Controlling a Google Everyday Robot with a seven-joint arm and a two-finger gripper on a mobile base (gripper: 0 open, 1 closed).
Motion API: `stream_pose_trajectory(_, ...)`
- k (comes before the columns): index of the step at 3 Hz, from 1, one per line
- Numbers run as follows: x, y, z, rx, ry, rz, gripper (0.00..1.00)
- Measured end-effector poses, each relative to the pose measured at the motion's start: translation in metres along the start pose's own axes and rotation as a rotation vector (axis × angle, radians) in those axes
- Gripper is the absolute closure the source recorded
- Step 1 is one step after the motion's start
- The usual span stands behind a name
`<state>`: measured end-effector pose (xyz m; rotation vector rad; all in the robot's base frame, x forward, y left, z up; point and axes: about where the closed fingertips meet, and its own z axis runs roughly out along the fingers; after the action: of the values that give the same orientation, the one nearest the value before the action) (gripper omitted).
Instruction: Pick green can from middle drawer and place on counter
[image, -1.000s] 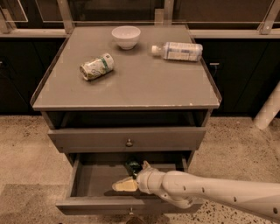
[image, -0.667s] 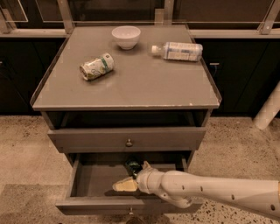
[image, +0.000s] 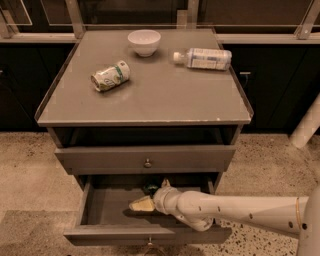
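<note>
Lower centre: I held gripper (image: 150, 195) inside open middle drawer (image: 107, 207) | fingers spread astride green can (image: 151, 188), set to clamp | counter (image: 165, 95) above: drop target.

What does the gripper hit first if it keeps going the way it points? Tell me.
The gripper, inside the open drawer, points toward the picture's left and the back. The green can lies right at its tip, so it would most likely meet the can first, though depth is hard to judge.
</note>
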<state>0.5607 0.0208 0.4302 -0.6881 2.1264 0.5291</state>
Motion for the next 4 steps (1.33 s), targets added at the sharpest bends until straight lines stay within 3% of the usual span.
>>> stream_pose_trajectory(3, 0.041, -0.021, 0.039, 0.053, 0.091, -0.012, 0.00)
stream_pose_trajectory(4, 0.041, -0.021, 0.039, 0.053, 0.093, -0.012, 0.18)
